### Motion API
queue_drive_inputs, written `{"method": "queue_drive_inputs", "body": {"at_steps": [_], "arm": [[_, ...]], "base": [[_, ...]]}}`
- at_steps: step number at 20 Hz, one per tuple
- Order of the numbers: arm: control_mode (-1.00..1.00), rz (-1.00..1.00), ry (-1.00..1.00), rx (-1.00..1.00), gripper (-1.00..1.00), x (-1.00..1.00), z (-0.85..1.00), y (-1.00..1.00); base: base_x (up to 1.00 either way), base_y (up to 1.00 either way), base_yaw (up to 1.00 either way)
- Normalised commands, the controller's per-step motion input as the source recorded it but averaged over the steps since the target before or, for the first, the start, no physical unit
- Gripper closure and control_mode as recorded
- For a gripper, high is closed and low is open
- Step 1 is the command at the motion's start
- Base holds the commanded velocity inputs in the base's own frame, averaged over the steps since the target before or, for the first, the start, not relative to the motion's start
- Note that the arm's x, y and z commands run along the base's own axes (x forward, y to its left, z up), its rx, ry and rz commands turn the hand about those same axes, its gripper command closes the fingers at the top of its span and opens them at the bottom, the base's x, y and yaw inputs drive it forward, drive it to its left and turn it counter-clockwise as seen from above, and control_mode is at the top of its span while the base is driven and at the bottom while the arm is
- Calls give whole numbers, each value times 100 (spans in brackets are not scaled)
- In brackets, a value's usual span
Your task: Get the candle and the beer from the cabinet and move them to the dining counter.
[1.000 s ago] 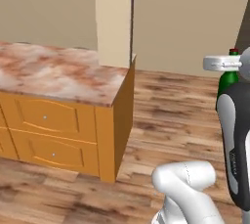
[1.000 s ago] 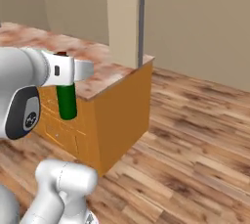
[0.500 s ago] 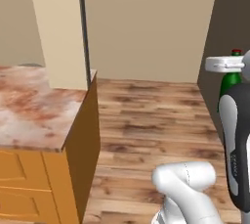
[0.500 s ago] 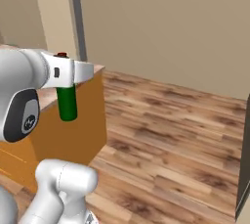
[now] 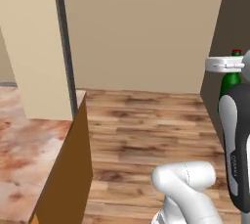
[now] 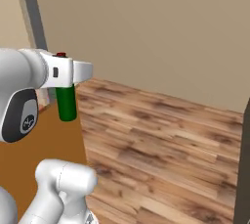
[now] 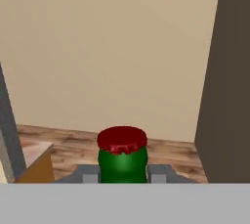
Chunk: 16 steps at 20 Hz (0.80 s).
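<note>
Left base view: I see the beer aloft at the right edge, beside the arm.
Right base view: gripper clamps the neck; the body hangs free.
Hand view: fingers flank the glass; I judge it stiff, slick, breakable, best gripped high.

Red-capped green beer upright between the fingers, beige wall beyond.

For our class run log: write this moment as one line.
gripper: shut on beer | beer: upright, carried | base: over wood floor
</note>
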Motion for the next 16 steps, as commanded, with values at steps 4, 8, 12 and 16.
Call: {"method": "queue_drive_inputs", "body": {"at_steps": [4,8,12,16], "arm": [[100,0,0,0,100,0,0,0],[100,0,0,0,100,0,0,0],[100,0,0,0,100,0,0,0],[100,0,0,0,100,0,0,0]], "base": [[100,-9,0],[100,-11,0],[100,-13,0],[100,-17,0]]}}
